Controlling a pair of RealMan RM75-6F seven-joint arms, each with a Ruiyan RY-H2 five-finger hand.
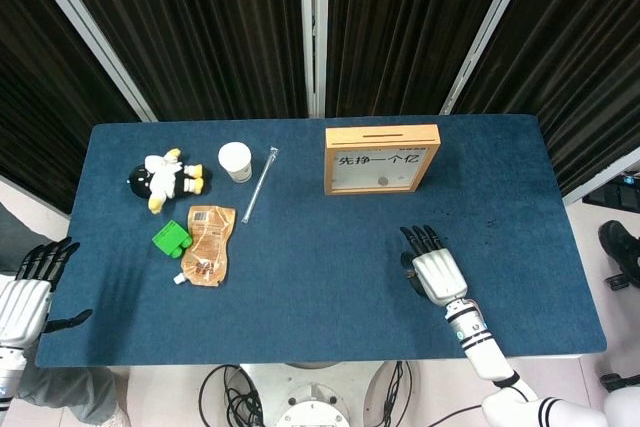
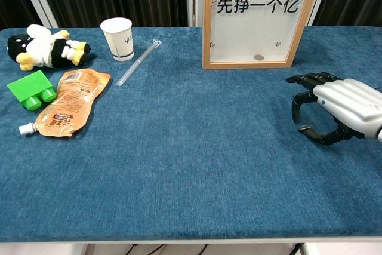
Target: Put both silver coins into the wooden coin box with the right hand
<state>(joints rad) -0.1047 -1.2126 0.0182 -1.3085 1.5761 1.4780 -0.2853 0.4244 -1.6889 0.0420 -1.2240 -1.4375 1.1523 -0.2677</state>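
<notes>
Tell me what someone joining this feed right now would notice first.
Probably the wooden coin box, standing upright at the table's far edge with a silver coin visible at the bottom of its window. Next, the right hand hovering low over the blue cloth in front of the box, fingers curled downward. At far left sits a cluster: plush toy, paper cup, green block and orange pouch.

Plush penguin, paper cup, straw, green block, orange pouch on blue table.
</notes>
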